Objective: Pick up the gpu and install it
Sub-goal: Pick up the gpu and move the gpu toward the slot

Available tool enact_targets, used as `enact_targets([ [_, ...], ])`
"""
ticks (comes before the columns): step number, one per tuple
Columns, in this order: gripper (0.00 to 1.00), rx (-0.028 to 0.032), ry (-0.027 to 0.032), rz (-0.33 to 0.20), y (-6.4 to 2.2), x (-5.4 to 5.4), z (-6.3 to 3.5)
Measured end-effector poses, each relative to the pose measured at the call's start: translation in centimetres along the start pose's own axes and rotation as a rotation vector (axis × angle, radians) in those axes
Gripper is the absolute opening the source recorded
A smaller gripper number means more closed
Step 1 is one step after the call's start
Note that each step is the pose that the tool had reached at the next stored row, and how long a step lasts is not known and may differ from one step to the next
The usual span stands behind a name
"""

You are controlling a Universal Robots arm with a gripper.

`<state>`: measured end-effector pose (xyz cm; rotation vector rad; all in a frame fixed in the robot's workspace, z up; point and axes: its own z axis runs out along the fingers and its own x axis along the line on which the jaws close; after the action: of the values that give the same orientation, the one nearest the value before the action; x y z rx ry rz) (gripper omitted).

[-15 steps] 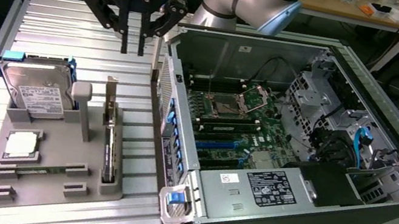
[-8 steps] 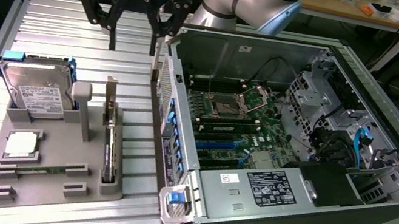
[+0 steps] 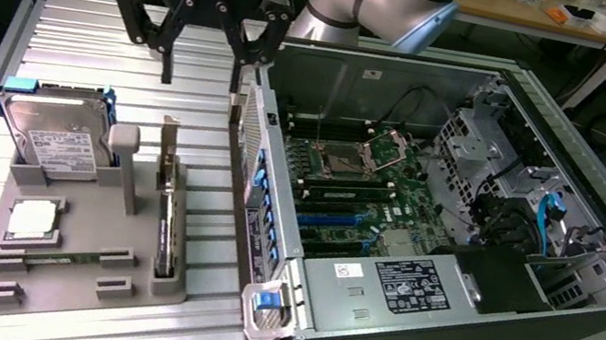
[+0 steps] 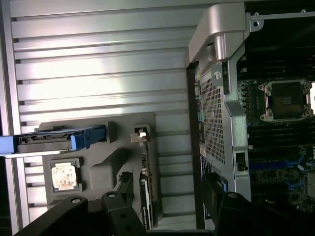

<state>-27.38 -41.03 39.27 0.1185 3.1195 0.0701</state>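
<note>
Ribbed metal table (image 3: 83,38) bears the gpu (image 3: 167,202) on edge; end effector (image 3: 200,77) hangs above it, open, empty.

High exterior overview; wrist downward; gpu (image 3: 169,223) shared

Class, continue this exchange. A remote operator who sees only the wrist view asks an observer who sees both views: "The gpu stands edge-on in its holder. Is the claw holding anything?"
Observer: No; the claw is open and empty, above the ribbed table, apart from the gpu.
Operator: What else sits in the grey holder?
Observer: A memory stick lies flat near its edge at the exterior view's lower left.
Operator: And elsewhere in the computer case?
Observer: A power supply with a black label.
</note>
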Motion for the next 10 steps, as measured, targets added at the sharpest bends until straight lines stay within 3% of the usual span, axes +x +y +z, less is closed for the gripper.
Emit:
enact_targets([
  [3,0.67,0.0,0.0003,0.0,-0.8,-0.06,0.05],
  [10,0.67,0.0001,0.0005,0.0,-1.12,-0.1,0.03],
])
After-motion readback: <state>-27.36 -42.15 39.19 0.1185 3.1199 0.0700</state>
